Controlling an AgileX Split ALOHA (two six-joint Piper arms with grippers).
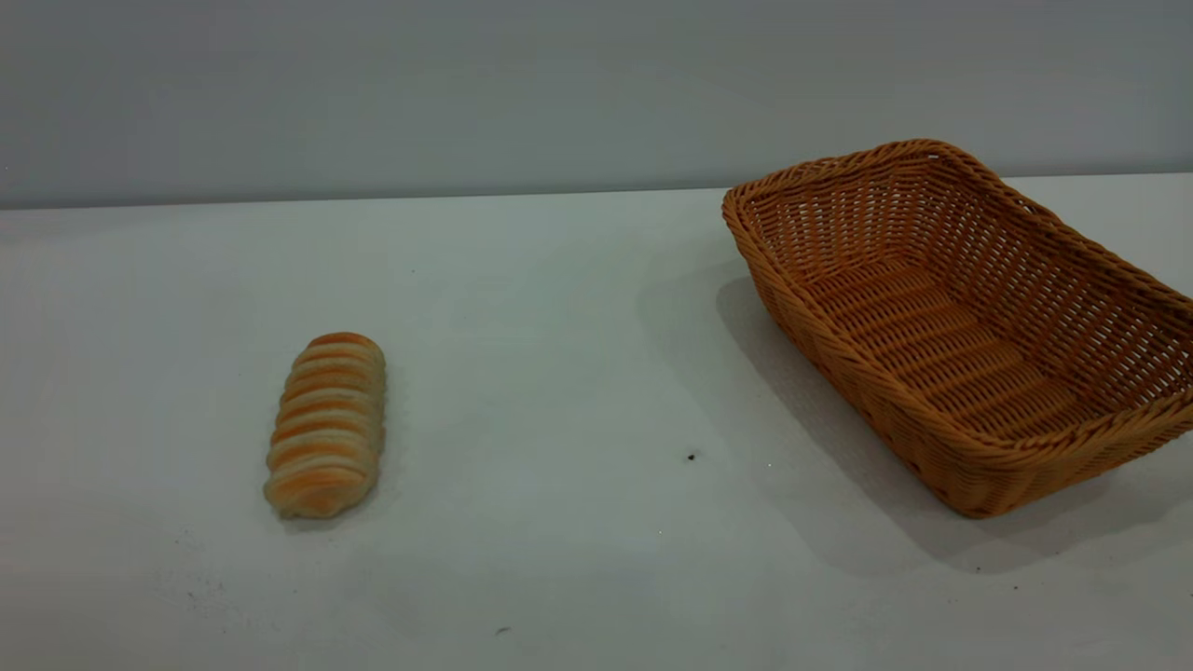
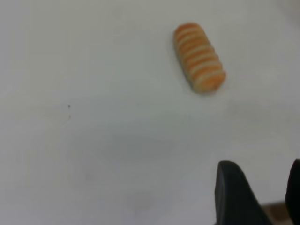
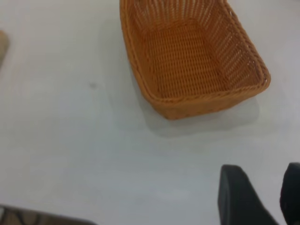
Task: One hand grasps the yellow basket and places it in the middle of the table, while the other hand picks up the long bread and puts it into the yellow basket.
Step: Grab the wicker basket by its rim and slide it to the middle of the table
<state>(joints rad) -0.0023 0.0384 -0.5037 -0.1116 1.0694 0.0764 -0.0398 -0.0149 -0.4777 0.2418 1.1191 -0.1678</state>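
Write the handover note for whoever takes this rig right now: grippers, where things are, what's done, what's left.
Left gripper: open, holding nothing, above bare table short of the long bread.
Right gripper: open, holding nothing, short of the yellow basket.
Bread lies alone on the table, at the exterior view's left. Basket sits at that view's right, nothing in it, partly past the frame edge.
Done: nothing; neither thing is grasped.
Left: right arm brings the basket to the middle; left arm picks up the bread and puts it in.

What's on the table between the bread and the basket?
Only bare table, with one tiny dark speck, lies between the long bread and the yellow basket. The exterior view shows it.
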